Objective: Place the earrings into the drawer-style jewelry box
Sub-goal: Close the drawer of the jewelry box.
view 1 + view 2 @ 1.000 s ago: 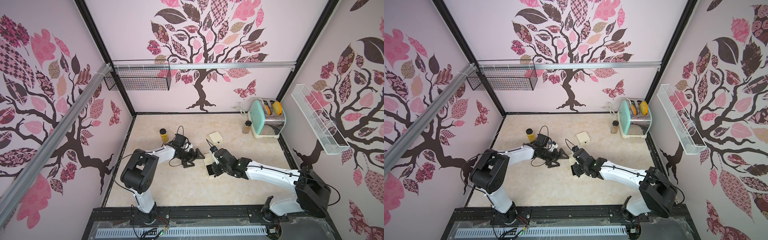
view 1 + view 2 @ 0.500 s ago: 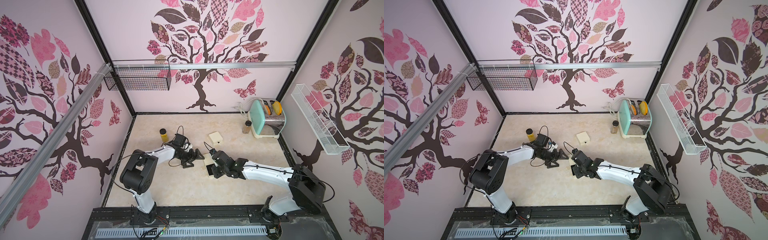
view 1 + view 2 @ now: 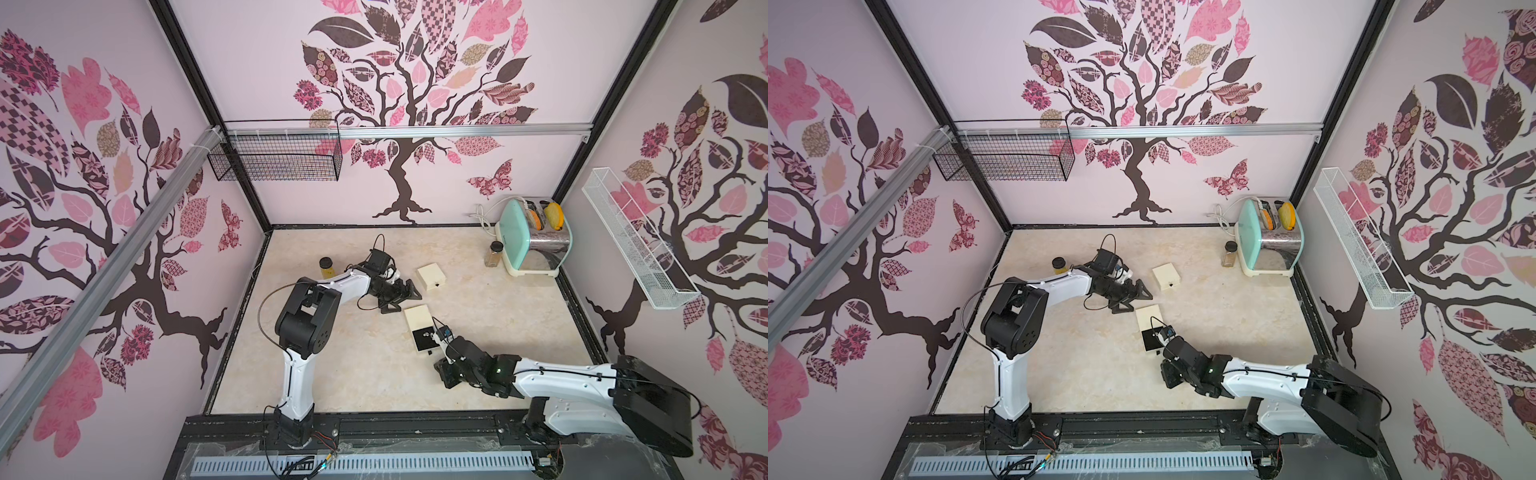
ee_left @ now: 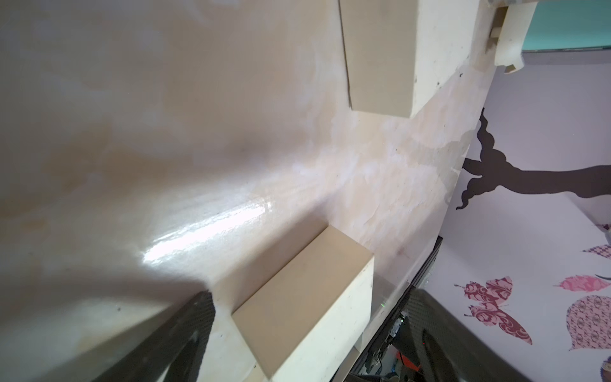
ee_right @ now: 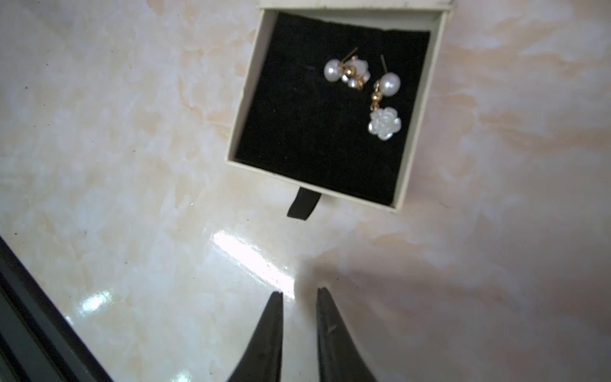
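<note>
Right gripper (image 5: 299,294) fingers slightly apart, holding nothing; beyond their tips 2 gold pearl-and-white-flower earrings (image 5: 384,123) lie in the black-lined cream cardboard drawer (image 5: 419,115). Left gripper (image 3: 404,299) fingers spread wide.

Two pearl-and-flower earrings (image 5: 389,84) lie on the open drawer's (image 5: 246,99) black lining, close together but not touching.

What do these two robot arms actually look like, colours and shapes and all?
The left arm and right arm are built from glossy white tube-like links joined by chunky black joints. Thin black cables loop alongside them, and a small green light glows on the right one. The left gripper and right gripper are black, each with two pointed, triangular fingers.
</note>
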### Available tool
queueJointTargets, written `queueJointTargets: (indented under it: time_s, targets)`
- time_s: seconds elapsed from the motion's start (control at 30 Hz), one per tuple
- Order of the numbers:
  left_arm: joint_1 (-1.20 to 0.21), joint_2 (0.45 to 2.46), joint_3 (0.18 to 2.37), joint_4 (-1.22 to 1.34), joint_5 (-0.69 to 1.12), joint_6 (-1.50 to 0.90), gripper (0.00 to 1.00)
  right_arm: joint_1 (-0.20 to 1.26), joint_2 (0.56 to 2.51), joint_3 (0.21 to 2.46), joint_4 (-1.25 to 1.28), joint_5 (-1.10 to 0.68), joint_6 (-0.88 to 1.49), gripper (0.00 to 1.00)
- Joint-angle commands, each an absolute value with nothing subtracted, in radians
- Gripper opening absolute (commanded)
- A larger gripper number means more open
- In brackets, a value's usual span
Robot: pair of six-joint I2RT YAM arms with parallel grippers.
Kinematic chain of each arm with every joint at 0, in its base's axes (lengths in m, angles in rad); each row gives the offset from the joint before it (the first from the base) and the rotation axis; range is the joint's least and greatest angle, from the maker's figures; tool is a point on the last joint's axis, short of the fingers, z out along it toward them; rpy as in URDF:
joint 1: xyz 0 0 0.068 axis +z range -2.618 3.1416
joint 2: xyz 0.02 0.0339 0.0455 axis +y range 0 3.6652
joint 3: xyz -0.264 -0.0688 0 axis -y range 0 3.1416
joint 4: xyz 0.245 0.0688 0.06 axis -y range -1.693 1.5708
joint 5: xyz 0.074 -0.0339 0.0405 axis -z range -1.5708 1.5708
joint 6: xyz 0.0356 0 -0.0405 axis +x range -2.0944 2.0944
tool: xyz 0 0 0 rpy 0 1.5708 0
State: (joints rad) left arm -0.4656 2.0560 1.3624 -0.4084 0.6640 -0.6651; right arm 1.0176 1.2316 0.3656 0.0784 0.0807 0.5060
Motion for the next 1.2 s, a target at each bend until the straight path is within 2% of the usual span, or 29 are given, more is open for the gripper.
queueJointTargets:
  time_s: [0.0, 0.13, 0.3, 1.17]
  targets:
    - [-0.492, 2.085, 1.356, -0.385, 0.683, -0.68, 0.91, 1.014, 1.279, 0.354, 0.273, 0.084, 0.539, 0.2]
    - [-0.503, 2.077, 1.303, -0.34, 0.712, -0.7, 0.83, 0.995, 1.356, 0.35, 0.382, 0.09, 0.543, 0.17]
    - [-0.505, 2.054, 1.249, -0.308, 0.729, -0.714, 0.78, 0.936, 1.386, 0.349, 0.464, 0.069, 0.537, 0.16]
    - [-0.51, 2.022, 1.152, -0.283, 0.719, -0.716, 0.76, 0.867, 1.581, 0.439, 0.65, 0.07, 0.518, 0.15]
